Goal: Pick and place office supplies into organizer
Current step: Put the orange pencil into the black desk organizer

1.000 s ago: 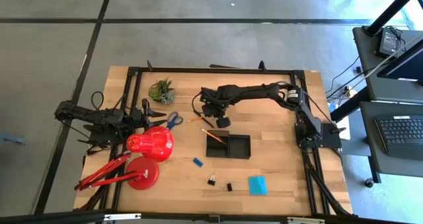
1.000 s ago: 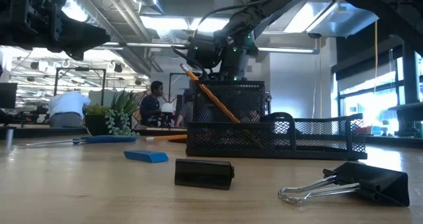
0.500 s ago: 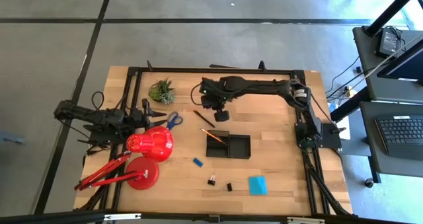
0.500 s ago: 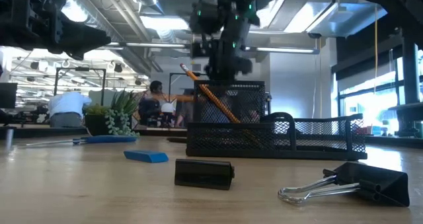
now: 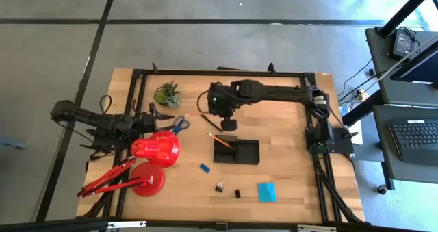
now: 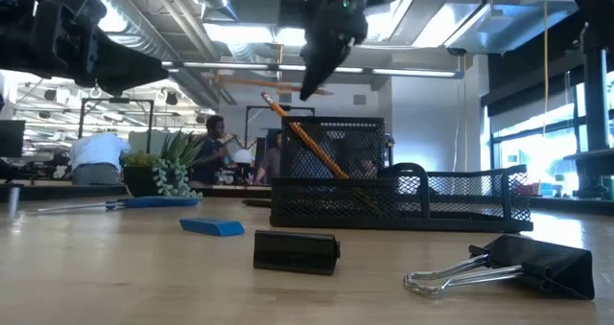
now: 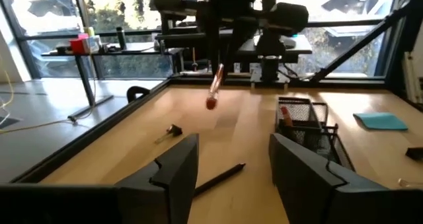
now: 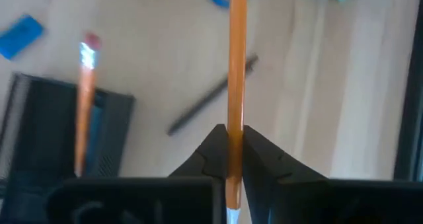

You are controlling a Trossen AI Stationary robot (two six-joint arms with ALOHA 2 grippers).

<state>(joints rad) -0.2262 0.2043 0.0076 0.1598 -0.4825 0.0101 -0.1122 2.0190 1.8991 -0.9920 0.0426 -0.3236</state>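
Note:
My right gripper (image 5: 227, 122) hangs high over the table's far middle, shut on an orange pencil (image 8: 234, 65) that also shows in the low view (image 6: 259, 80) and the left wrist view (image 7: 215, 85). A second orange pencil (image 5: 220, 140) leans tip-down in the black mesh organizer (image 5: 237, 162). The thin black pen (image 5: 211, 122) lies flat beneath the right gripper. Blue-handled scissors (image 5: 179, 124), the blue eraser (image 5: 204, 168), two black binder clips (image 5: 220, 187) and the cyan pad (image 5: 267, 191) lie on the wood. My left gripper (image 5: 164, 116) waits open at the left, beside the scissors. My right gripper pinches the orange pencil between its two fingers near one end (image 8: 232, 128), coming from above with the fingers pointing down and lying across it. The pencil is lifted clear and roughly level; its long part, with the red eraser end (image 7: 210, 104), reaches toward the table's left.
A red desk lamp (image 5: 154, 150) stands at the near left, close to my left gripper. A small green plant (image 5: 168, 94) sits at the far left. Bare wood lies between the organizer and the far edge. People show in the room beyond the table.
My right gripper has risen from just above the table to well above the organizer's height, carrying the orange pencil up with it; the pencil has gone from low beside the pen to lifted clear. My left arm has stayed almost where it was.

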